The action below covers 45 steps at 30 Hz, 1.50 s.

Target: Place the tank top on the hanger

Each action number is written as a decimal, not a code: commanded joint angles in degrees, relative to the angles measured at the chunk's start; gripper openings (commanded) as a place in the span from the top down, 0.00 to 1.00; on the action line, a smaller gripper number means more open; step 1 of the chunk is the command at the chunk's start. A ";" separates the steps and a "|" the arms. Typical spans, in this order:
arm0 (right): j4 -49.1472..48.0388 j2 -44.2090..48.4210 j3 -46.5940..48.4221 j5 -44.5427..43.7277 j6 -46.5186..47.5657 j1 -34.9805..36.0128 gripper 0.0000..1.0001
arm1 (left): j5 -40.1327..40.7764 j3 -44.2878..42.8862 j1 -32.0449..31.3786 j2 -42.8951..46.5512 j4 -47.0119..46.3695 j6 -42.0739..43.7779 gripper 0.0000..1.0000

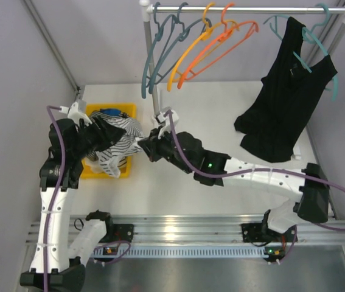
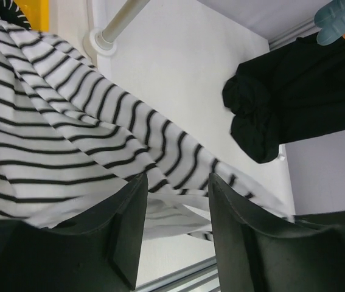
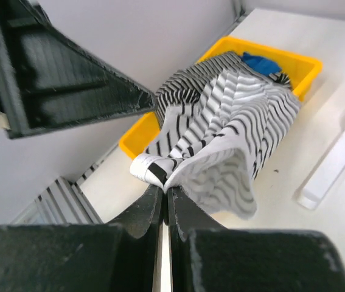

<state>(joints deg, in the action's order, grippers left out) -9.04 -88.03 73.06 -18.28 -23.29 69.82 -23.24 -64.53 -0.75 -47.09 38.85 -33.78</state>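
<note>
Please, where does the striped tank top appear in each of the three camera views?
Top external: striped tank top left of centre, bunched over the yellow bin.
Left wrist: it fills the left half; a corner of the bin shows at top left.
Right wrist: centre, one edge pinched by the right gripper; the bin is behind it.
Shared landmark: the yellow bin.

Shows the striped tank top point(image 2: 69, 140) spread over left and centre, crossing the gap between the parted fingers point(image 2: 123, 237) of the left gripper point(image 2: 177, 180). Records a black garment point(image 2: 300, 91) bunched at upper right, apart from the stripes. Notes a white pole point(image 2: 120, 18), a teal hanger tip point(image 2: 339, 18) and a yellow bin corner point(image 2: 35, 7).
</note>
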 commanded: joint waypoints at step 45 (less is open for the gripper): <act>20.90 13.94 6.05 -2.55 4.04 -8.30 1.00 | 61.20 34.74 -61.12 -0.98 -19.17 -37.30 0.29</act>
<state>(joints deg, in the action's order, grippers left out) 11.88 -76.77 75.90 -22.31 -19.11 62.33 29.32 -29.43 -60.23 -46.15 20.60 -63.88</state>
